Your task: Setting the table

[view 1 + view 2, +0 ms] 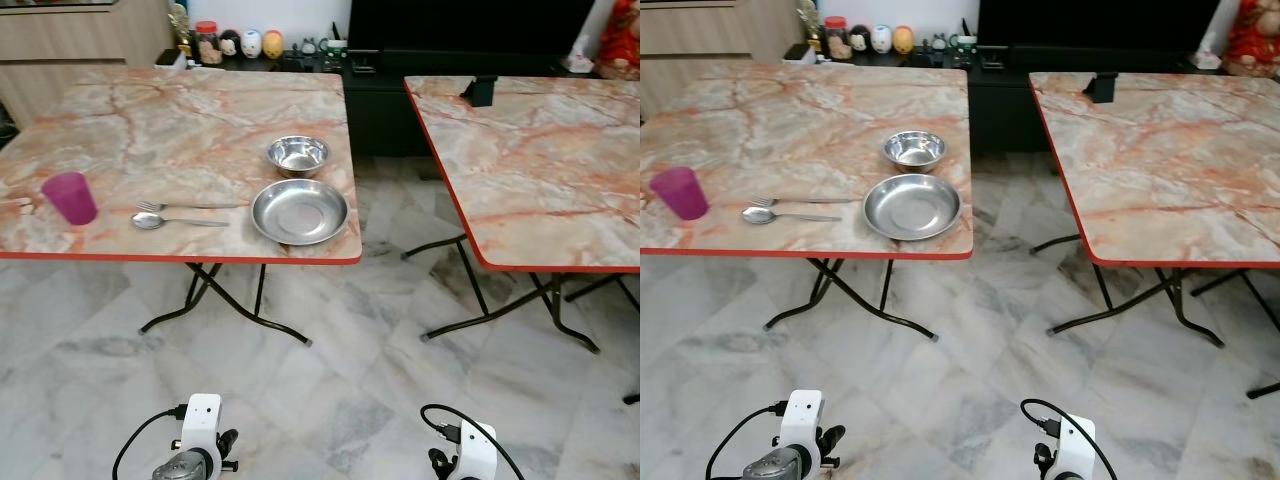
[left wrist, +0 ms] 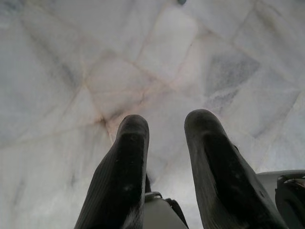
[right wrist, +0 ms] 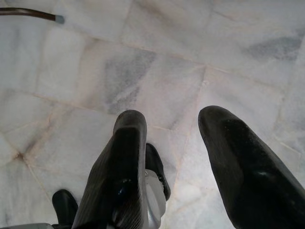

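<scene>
On the left marble-top folding table lie a steel plate, a small steel bowl just behind it, a fork and a spoon side by side left of the plate, and a purple cup near the left front edge. Both arms hang low over the floor, well short of the table. The left gripper is open and empty above the marble tiles. The right gripper is open too, with nothing between its fingers.
A second marble-top table stands to the right, with a small black object at its far edge. A tiled gap runs between the tables. A dark TV cabinet with jars and figurines lines the back wall.
</scene>
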Robot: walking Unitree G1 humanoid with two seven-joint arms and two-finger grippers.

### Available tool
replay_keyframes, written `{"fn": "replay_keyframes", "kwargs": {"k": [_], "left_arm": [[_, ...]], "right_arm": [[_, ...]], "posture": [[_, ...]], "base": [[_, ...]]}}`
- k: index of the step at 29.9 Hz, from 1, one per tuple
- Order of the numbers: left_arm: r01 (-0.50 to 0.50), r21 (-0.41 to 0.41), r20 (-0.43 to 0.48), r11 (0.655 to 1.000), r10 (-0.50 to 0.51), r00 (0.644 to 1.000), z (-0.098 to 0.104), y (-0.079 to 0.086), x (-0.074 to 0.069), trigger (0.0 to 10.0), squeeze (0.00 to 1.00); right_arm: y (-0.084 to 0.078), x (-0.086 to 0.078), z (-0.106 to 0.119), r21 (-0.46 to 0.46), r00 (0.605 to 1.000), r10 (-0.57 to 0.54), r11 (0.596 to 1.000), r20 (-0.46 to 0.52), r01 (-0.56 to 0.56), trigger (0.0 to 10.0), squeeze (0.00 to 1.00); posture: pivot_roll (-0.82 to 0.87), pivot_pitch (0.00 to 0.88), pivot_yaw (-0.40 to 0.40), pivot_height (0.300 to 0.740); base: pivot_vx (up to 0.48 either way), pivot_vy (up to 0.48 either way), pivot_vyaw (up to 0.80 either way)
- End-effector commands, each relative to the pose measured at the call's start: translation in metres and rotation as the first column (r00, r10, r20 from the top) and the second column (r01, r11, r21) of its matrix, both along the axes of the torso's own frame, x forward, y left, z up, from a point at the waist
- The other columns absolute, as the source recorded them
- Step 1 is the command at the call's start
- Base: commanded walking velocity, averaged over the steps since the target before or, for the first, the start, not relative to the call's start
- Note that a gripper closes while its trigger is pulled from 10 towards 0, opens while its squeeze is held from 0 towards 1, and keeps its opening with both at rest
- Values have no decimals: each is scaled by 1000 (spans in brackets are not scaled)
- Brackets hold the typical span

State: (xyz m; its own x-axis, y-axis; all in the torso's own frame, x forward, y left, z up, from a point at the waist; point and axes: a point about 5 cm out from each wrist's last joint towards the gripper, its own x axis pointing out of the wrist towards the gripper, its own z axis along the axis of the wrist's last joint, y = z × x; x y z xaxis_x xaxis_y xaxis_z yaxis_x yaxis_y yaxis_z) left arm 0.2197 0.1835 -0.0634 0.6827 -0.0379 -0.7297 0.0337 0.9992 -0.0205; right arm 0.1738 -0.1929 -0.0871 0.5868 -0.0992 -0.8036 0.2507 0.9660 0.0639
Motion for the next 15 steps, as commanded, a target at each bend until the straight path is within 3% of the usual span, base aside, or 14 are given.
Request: {"fn": "replay_keyframes", "kwargs": {"k": [1,10,15], "left_arm": [[-1,13,1,1000,1,1000,-1,0,-1,10000,0],[-13,7,-5,1000,13,1000,-1,2,-1,10000,0],[-13,11,-1,1000,13,1000,0,3,-1,10000,0]], "right_arm": [[-1,-1,0,-2,1000,-7,1000,-2,7,10000,0],[-1,-1,0,-1,1000,-11,1000,-6,11,10000,0],[-1,0,0,2,1000,-5,1000,-8,5,10000,0]], "posture": [[32,0,-31,740],[33,0,-29,740],[33,0,-29,740]], "base": [[0,0,0],[27,0,0],[0,0,-601]]}}
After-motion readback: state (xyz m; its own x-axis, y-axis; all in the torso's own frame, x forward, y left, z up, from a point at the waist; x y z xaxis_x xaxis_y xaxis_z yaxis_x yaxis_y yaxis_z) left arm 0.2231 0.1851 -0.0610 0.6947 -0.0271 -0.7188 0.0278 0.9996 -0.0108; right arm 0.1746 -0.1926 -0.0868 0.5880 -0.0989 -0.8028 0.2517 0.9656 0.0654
